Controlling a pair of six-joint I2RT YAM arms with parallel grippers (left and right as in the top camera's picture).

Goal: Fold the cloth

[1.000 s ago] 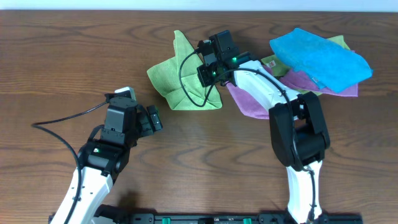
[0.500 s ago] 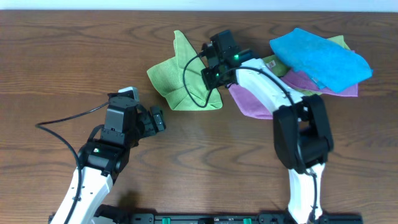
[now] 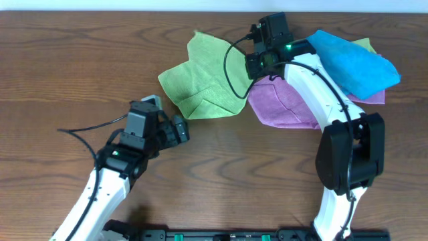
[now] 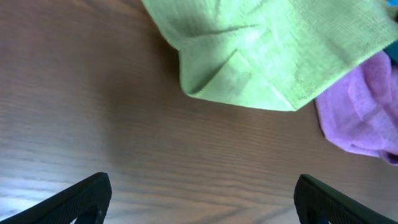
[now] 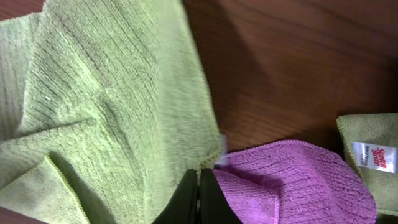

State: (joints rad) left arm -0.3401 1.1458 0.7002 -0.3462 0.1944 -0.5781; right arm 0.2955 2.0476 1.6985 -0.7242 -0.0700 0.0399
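Four cloths — one light-green cloth, one purple cloth, one blue cloth, one olive-green cloth — two robot arms

Dark wooden table, surface sound. Lying directly on it: a green cloth, its near corner folded over, and a purple cloth just beside it.

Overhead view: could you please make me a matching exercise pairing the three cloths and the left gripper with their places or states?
1 green cloth
2 purple cloth
3 blue cloth
4 left gripper

A open, above the table
B topmost, far right
C partly under the right arm
D pinched by the right gripper

Pairs: 1-D, 2-C, 3-B, 4-A
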